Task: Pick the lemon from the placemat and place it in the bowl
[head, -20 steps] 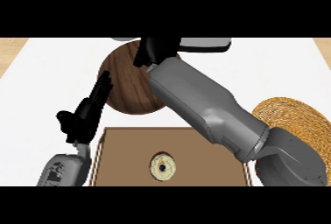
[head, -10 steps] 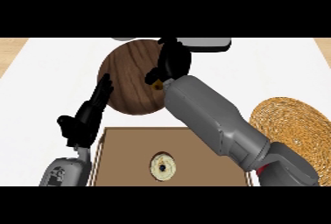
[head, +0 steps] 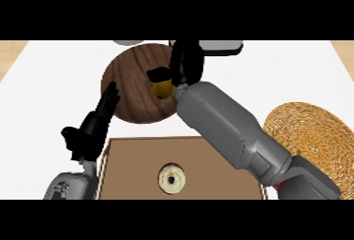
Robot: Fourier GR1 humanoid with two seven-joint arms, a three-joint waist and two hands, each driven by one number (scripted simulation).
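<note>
One lemon (head: 162, 88), released by the right hand (head: 181, 70), lying in one brown wooden bowl (head: 138, 84) on the white bench (head: 48, 98). One woven placemat (head: 311, 136) at the right. One brown box (head: 138, 164) near the front. Left hand (head: 93, 129) open, fingers straight. No writing to read.

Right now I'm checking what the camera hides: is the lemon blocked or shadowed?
Head view: the right hand hovers over the lemon, leaving only its yellow lower part showing in the wooden bowl; even lighting, no glare there.
</note>
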